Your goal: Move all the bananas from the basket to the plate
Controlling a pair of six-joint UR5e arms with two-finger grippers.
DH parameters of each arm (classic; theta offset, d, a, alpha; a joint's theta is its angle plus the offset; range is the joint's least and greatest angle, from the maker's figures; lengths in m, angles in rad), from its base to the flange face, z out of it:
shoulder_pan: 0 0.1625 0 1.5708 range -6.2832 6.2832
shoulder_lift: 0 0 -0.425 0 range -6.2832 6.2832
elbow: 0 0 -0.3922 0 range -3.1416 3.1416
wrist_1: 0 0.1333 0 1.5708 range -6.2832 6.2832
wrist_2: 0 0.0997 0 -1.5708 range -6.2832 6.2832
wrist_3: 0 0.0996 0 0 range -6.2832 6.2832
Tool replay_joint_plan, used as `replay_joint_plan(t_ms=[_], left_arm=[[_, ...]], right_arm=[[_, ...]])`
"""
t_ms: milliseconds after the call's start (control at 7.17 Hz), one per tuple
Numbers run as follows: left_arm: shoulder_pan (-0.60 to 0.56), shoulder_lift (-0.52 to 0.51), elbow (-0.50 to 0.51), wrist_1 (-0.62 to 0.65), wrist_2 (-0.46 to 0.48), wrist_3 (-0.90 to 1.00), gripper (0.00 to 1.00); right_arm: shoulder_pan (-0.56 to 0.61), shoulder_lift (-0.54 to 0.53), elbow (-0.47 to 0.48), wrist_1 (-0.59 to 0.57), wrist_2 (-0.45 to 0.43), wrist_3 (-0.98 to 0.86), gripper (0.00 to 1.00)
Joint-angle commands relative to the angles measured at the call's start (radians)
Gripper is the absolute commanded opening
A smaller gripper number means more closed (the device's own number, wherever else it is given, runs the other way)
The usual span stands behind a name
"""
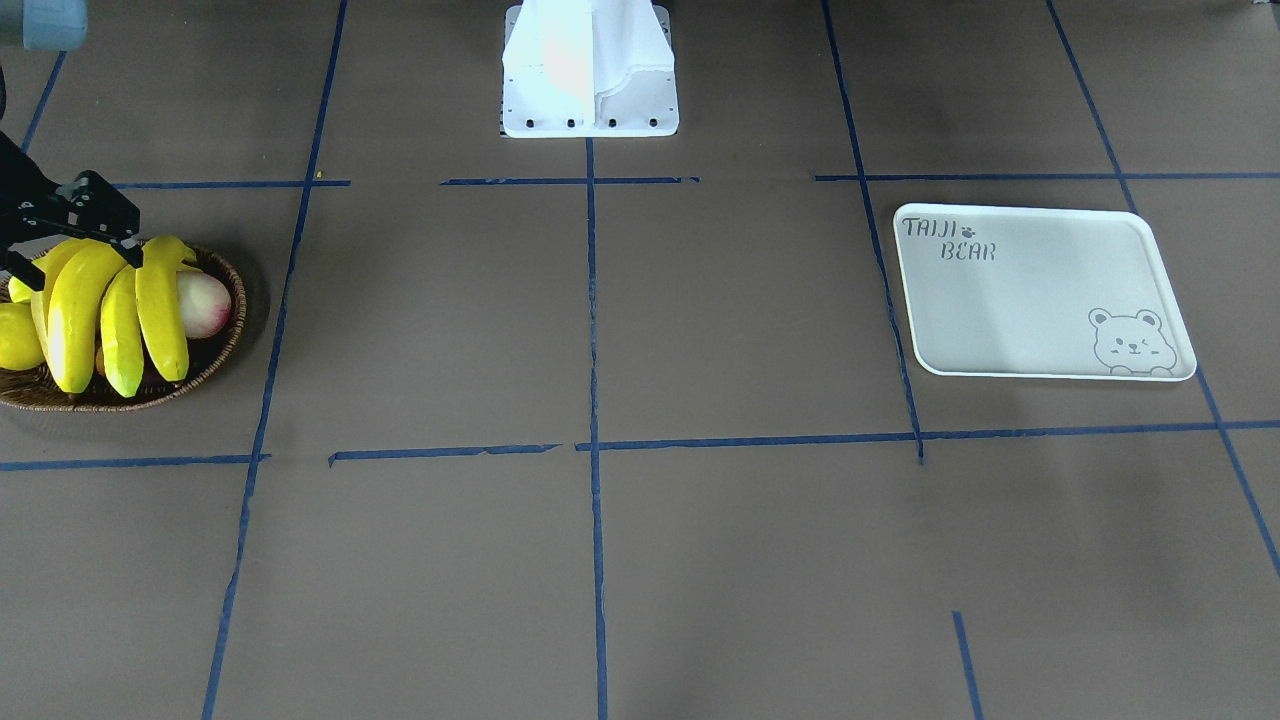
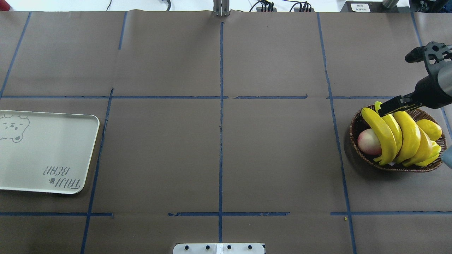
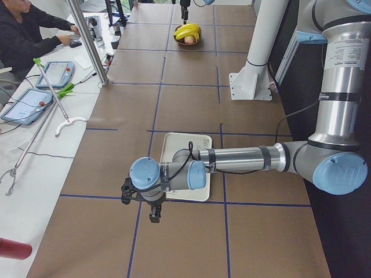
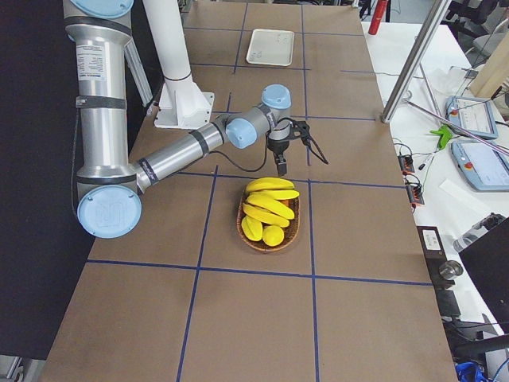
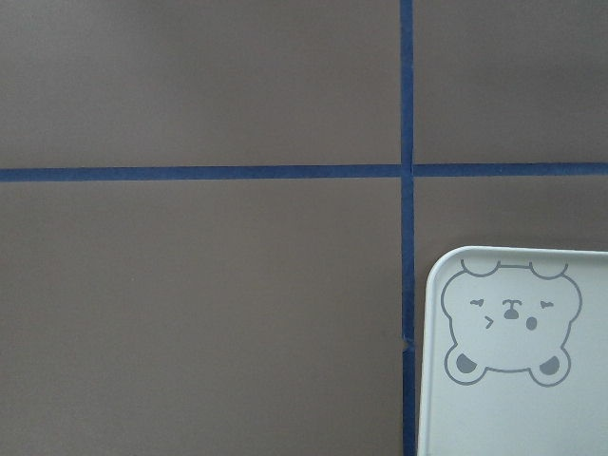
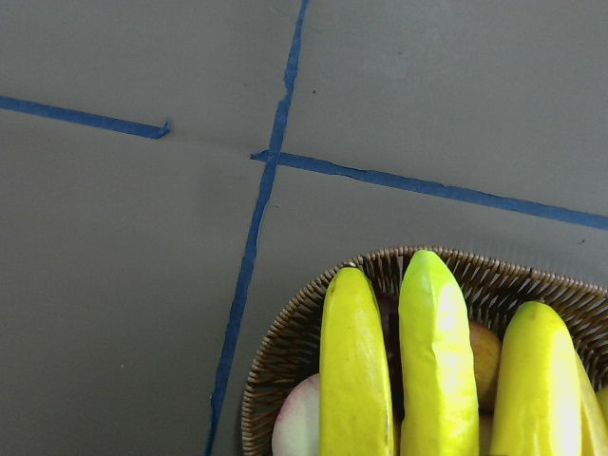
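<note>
Four yellow bananas [image 2: 388, 137] lie side by side in the brown wicker basket [image 2: 356, 121] at the table's right end. They also show in the front view [image 1: 100, 310] and the right wrist view [image 6: 437, 361]. My right gripper [image 2: 397, 84] is open and empty, with one finger over the bananas' far tips; the exterior right view [image 4: 302, 163] shows its fingers spread. The white bear plate [image 2: 46, 148] lies empty at the table's left end. My left gripper [image 3: 152, 211] hovers just beyond the plate's [image 3: 174, 145] outer edge; it is open.
A pink-white round fruit [image 2: 367, 141] and plump yellow fruits [image 2: 430, 128] share the basket. The robot's white base [image 1: 590, 90] stands at mid table. An operator [image 3: 23, 35], tablets and a metal pole [image 3: 87, 40] are along the far side.
</note>
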Motion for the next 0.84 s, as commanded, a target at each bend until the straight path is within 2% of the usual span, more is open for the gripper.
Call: replay_joint_plan(t_ms=[0,279,697], left_arm=[[0.000,0.002,0.002,0.000,-0.001,0.001,1.00],[0.000,0.005,-0.002,0.000,-0.001,0.002,1.00],[0.000,0.005,0.000,0.000,-0.001,0.002,1.00]], right_arm=[[-0.085,-0.053,0.000,0.064,-0.059,0.070,0.99],[-0.157,-0.053,-0.023,0.056,-0.093,0.098,0.97],[-0.161,-0.069,-0.032,0.056,-0.096,0.092,0.96]])
